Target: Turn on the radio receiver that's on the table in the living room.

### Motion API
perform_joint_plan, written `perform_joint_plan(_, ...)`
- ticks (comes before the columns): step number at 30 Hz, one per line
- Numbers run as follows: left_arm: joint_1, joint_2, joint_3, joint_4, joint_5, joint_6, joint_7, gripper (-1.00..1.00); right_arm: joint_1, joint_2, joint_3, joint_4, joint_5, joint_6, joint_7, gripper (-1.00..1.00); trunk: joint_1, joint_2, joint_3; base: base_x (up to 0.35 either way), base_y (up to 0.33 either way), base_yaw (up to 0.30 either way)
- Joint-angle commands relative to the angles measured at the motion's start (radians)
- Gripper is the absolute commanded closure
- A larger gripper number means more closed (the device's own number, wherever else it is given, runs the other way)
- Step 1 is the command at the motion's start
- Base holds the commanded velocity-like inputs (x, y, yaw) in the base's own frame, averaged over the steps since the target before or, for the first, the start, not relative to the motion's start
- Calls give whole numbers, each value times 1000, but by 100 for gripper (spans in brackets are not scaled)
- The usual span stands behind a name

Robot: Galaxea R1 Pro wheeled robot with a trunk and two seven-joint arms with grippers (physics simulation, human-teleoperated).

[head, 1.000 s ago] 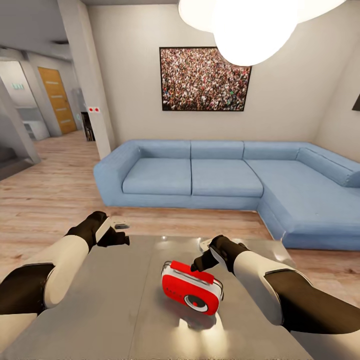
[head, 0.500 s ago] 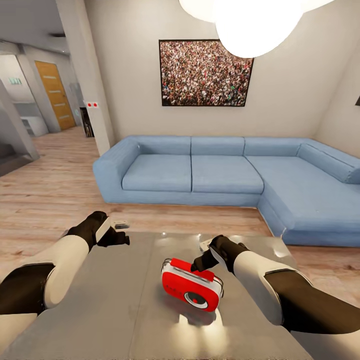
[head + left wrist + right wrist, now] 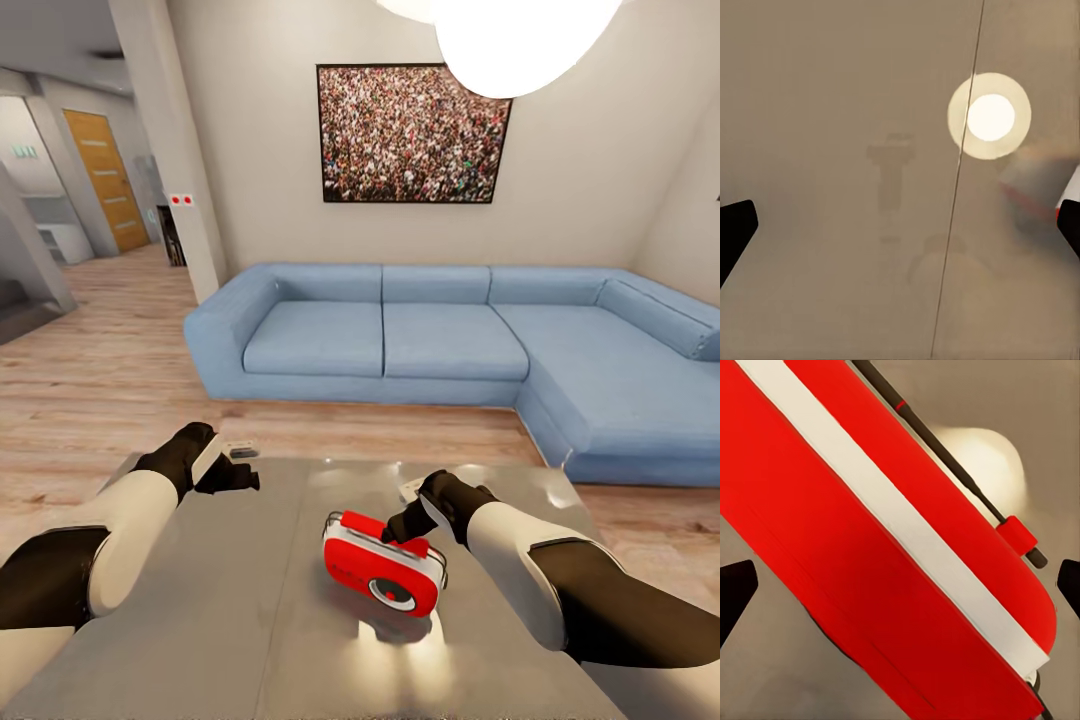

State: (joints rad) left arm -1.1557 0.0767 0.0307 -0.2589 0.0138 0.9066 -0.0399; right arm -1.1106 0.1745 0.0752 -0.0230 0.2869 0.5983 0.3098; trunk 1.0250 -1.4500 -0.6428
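The small red radio receiver with white trim and a round dial [image 3: 383,576] is seen lying on the glossy grey rectangular worktop [image 3: 220,620] of the living room, near the middle and towards the robot's right. The centre of the dial is shown red, not green, so the radio is judged not yet switched on; the approach is still going on and the press or toggle itself comes after. The right gripper [image 3: 402,524] is placed at the radio's top edge, just beside or touching it; contact cannot be told for certain. In the right wrist view the red body [image 3: 862,547] is framed between two dark fingers [image 3: 735,592] set wide apart, so these fingers are held open and nothing is gripped. The left gripper [image 3: 232,470] is held above the bare worktop, well apart from the radio, its fingers [image 3: 733,232] likewise spread wide and empty.
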Motion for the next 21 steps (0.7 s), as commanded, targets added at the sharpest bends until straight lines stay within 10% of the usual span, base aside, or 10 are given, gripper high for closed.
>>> perform_joint_plan(1,0,0,0,0,0,0,0,-100,0,0,0,0,0,0,0,-100,0,0,-2,0,0,0)
perform_joint_plan(21,0,0,0,0,0,0,0,-100,0,0,0,0,0,0,0,-100,0,0,-34,0,0,0)
